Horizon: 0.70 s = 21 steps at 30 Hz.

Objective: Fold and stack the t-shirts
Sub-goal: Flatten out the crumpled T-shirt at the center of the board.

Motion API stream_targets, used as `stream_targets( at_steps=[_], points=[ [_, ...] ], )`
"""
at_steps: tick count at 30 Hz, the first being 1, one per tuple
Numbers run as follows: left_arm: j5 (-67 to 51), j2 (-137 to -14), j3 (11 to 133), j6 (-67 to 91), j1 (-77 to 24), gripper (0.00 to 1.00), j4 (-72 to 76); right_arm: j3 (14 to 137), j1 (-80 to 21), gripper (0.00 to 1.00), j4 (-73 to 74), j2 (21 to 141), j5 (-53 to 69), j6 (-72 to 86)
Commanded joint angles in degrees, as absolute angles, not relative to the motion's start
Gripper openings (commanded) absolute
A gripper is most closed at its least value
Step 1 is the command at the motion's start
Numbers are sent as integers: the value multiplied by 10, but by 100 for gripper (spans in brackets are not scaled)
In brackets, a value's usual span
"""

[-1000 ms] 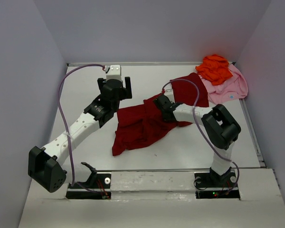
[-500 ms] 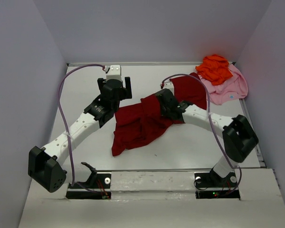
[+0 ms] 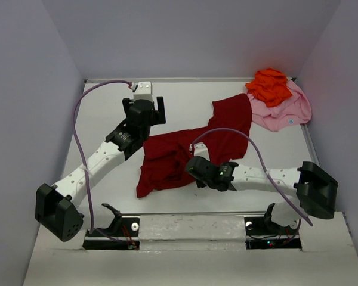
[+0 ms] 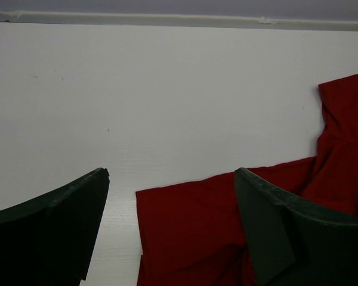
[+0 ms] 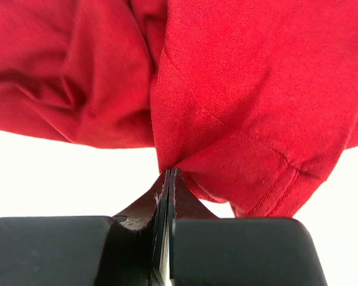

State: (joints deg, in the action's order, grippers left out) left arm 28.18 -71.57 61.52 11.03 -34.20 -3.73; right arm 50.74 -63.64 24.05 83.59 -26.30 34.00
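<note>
1. dark red t-shirt (image 3: 179,150): lies unfolded and rumpled on the table (image 3: 95,128), around mid-table. its long axis runs diagonally, from the near left to the far right. the far-right end lies just beside the light pink t-shirt (image 3: 286,112); whether the 2 touch cannot be told. in the left wrist view, a flat edge of the dark red t-shirt (image 4: 191,232) lies on the surface between the fingers.

2. bright orange t-shirt (image 3: 269,85): bunched on top of the light pink t-shirt, in the far right corner.

3. right gripper (image 3: 195,169): at the near edge of the dark red t-shirt, forearm stretched low across the near right of the table. in the right wrist view, the right gripper (image 5: 169,179) has its jaws pressed together on a pinched fold of cloth, with the dark red t-shirt (image 5: 256,89) spreading out beyond the tips.

4. left gripper (image 3: 144,105): at the far-left side of the dark red t-shirt, pointing at the far edge. the left gripper (image 4: 170,179) has its jaws wide apart and grasps nothing.

5. open room: bare table shows left of the dark red t-shirt, along the far edge, and at the near right around the right forearm. walls close the left, far and right sides.
</note>
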Motion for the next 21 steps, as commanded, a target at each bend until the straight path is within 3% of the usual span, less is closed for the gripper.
stream_targets(
  at_steps=[1, 2, 5, 8, 14, 21],
  points=[
    [292, -718, 635, 110, -345, 95, -26, 497, -664, 0, 260, 819, -252, 404],
    [291, -719, 635, 111, -345, 95, -26, 498, -664, 3, 266, 822, -257, 409],
    [292, -721, 635, 111, -345, 95, -27, 518, -669, 49, 298, 820, -314, 409],
    [291, -721, 634, 112, -345, 95, -28, 547, -669, 70, 318, 810, -370, 382],
    [293, -722, 635, 113, -345, 96, -28, 599, -637, 72, 338, 805, -439, 338],
    [292, -720, 635, 113, -345, 96, -29, 537, -505, 65, 256, 835, -407, 318]
  ],
)
